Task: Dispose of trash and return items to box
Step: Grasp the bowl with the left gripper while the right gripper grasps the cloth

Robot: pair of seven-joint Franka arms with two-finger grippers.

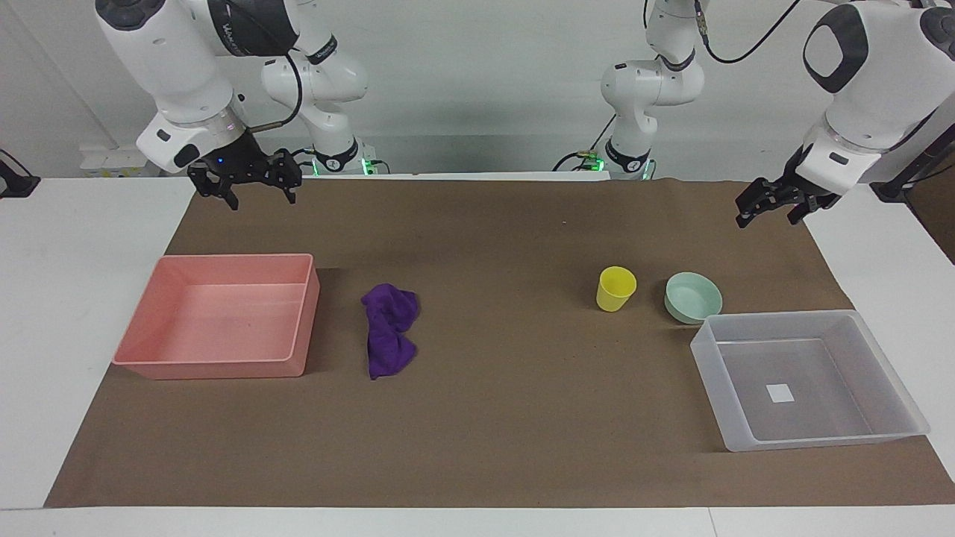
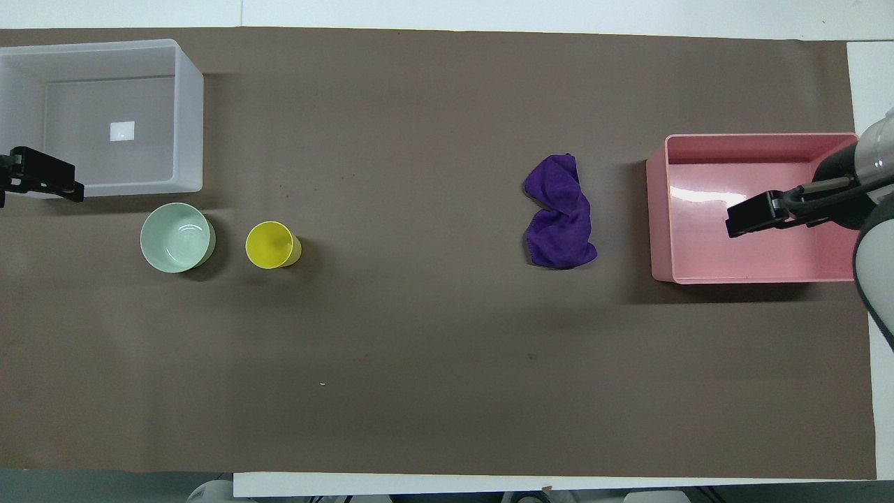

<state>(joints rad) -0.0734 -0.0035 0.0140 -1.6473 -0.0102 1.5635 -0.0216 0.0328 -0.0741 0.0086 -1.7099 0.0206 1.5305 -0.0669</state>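
Note:
The purple cloth (image 1: pixel 389 328) (image 2: pixel 559 213) lies crumpled on the brown mat, beside the pink tray. The yellow cup (image 1: pixel 615 289) (image 2: pixel 271 244) stands upright beside the mint-green bowl (image 1: pixel 693 297) (image 2: pixel 176 237). Both are a little nearer to the robots than the clear box (image 1: pixel 821 440) (image 2: pixel 188 126). The box holds nothing but the white sticker on its floor. My right gripper (image 1: pixel 259 198) (image 2: pixel 758 213) is open, empty and raised at the right arm's end. My left gripper (image 1: pixel 767 218) (image 2: pixel 42 180) is open, empty and raised at the left arm's end. Both arms wait.
An empty pink tray (image 1: pixel 216 365) (image 2: pixel 656 209) stands at the right arm's end of the mat (image 1: pixel 507 418). White table surface borders the mat on all sides.

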